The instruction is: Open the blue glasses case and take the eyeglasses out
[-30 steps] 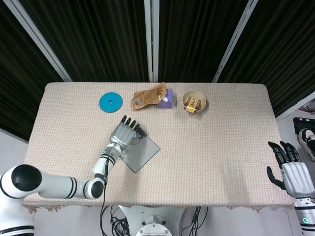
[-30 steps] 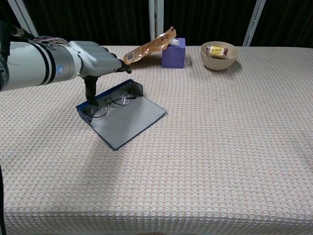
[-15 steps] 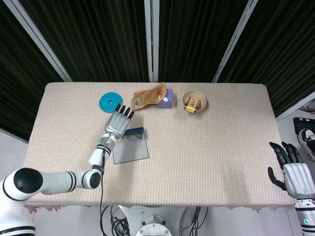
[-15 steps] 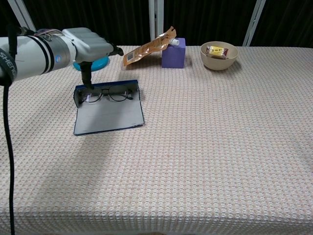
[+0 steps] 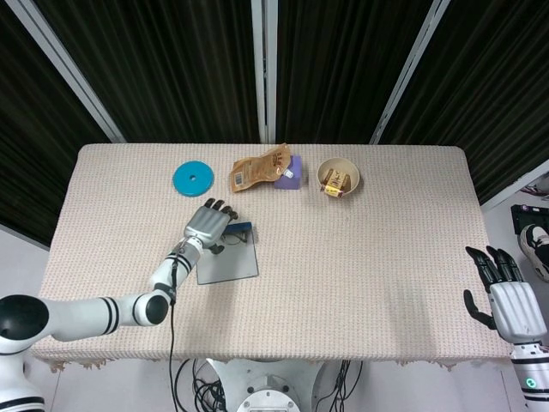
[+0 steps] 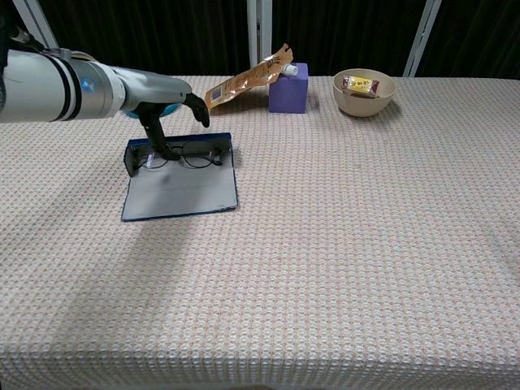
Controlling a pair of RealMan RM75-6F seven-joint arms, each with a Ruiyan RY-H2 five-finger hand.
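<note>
The blue glasses case (image 5: 227, 259) (image 6: 180, 193) lies open on the left part of the table, its grey lid flat toward the front edge. The eyeglasses (image 6: 192, 154) (image 5: 238, 234) lie in the shallow tray at the back of the case. My left hand (image 5: 208, 225) (image 6: 160, 96) hovers over the tray's left end. Its thumb reaches down to the left end of the eyeglasses, while the fingers stay apart. I see nothing gripped. My right hand (image 5: 512, 300) hangs open off the table's right edge, fingers spread.
A teal disc (image 5: 192, 178) lies behind the case. An orange snack pouch (image 5: 257, 169) (image 6: 244, 81) leans on a purple box (image 5: 292, 172) (image 6: 288, 89) at the back centre. A bowl of snacks (image 5: 339, 178) (image 6: 364, 92) stands to their right.
A second ago the case lay skewed further right; it was turned and slid left. Since half a second ago it has stayed put, while my left hand dropped and brought its thumb into the tray.
</note>
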